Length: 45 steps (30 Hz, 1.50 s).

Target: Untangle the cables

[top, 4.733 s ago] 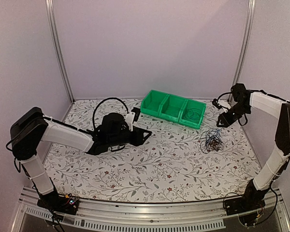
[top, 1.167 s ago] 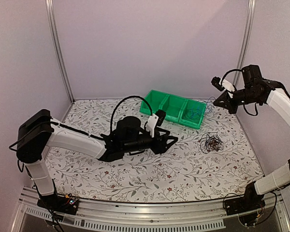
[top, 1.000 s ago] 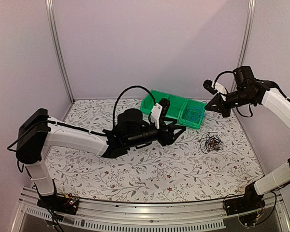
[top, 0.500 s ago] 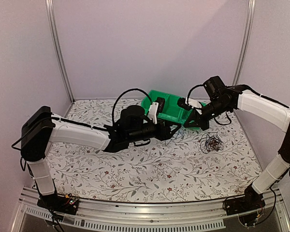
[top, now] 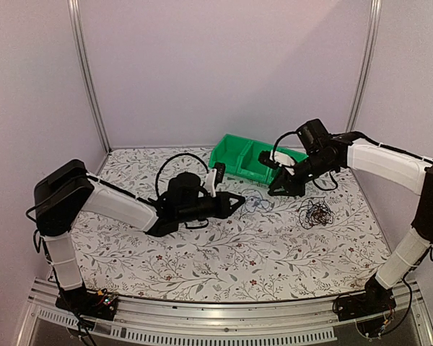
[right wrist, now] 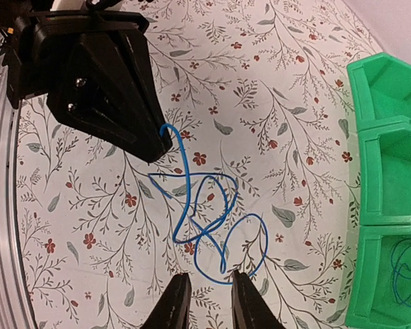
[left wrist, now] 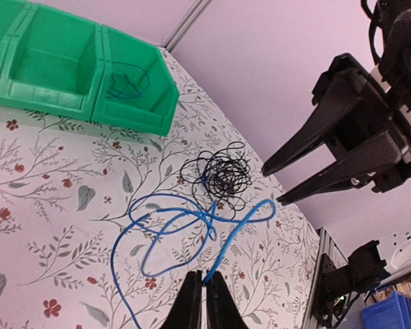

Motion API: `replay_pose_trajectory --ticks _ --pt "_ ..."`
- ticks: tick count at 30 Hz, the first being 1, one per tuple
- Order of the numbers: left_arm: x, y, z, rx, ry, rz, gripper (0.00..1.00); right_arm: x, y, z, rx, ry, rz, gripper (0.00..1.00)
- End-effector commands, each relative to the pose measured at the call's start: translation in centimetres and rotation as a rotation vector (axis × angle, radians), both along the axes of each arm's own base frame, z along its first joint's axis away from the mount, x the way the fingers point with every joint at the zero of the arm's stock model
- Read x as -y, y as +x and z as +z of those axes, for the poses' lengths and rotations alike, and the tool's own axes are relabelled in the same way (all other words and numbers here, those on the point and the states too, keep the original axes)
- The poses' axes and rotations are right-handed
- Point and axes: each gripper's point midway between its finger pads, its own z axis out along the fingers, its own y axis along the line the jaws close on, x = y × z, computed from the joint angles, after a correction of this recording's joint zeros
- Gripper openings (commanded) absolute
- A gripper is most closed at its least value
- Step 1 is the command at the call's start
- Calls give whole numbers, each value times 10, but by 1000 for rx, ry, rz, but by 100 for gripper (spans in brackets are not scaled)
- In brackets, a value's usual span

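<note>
A thin blue cable (top: 256, 202) hangs in loose loops above the flowered table between my two grippers. My left gripper (left wrist: 205, 276) is shut on one end of this blue cable (left wrist: 185, 226). My right gripper (right wrist: 209, 273) stands slightly open just behind the far loop of the blue cable (right wrist: 212, 219), with nothing pinched between its fingers. A tangle of black and dark cables (top: 316, 213) lies on the table to the right, behind the blue loops in the left wrist view (left wrist: 222, 171). In the top view the left gripper (top: 238, 200) and right gripper (top: 273, 190) face each other closely.
A green bin (top: 234, 155) with three compartments stands at the back; its right compartment holds another thin blue wire (left wrist: 127, 82). Purple walls and metal posts close the table on three sides. Thick black hoses loop off both arms.
The left gripper has shut on the blue cable's end and drawn back to the left. The right gripper has come up and left from the cable tangle and its jaws have parted, leaving the cable hanging from the left gripper.
</note>
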Motion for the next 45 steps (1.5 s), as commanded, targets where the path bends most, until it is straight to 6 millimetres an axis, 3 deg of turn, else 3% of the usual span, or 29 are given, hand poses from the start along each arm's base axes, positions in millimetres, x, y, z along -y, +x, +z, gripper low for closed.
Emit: replay_pose_trajectory --ticks 1,5,8,16,25,27,29,30,31,32,35,36,37,40,43,45 --pt "-35 9 -23 -44 -19 87 0 -8 11 -37 -47 -23 -21 32" --pt "-71 5 -74 -149 16 129 0 -20 15 -62 -130 -30 -14 34" --pt "-86 0 -88 -178 11 136 0 -28 20 -83 -160 -71 -13 34" --pt "-97 1 -83 -158 19 130 0 -61 5 -115 -173 -103 78 46" --pt "-103 5 -84 -167 21 130 0 -95 1 -132 -293 -50 142 54" --pt "-104 6 -84 -168 20 133 0 -98 -4 -138 -332 -50 153 49" --pt "-107 7 -84 -171 20 139 0 -99 -8 -140 -355 -43 165 33" --pt "-108 8 -83 -170 17 144 0 -99 -11 -139 -359 -36 168 20" --pt "-110 9 -83 -171 17 148 0 -96 -14 -138 -365 -36 168 7" --pt "-115 12 -83 -174 20 161 0 -93 -17 -134 -360 -36 168 0" --pt "-144 26 -83 -185 47 264 0 -70 -41 -117 -325 -54 183 0" --pt "-158 31 -82 -184 60 307 0 -61 -50 -113 -311 -64 196 0" --pt "-173 36 -83 -185 75 353 0 -52 -59 -95 -269 -58 211 0" --pt "-217 56 -78 -170 121 483 0 -21 -85 -85 -203 -112 246 0" --pt "-250 70 -76 -164 175 574 0 7 -95 -74 -123 -150 219 0" --pt "-270 76 -74 -165 198 629 0 22 -91 -63 -94 -129 166 0"
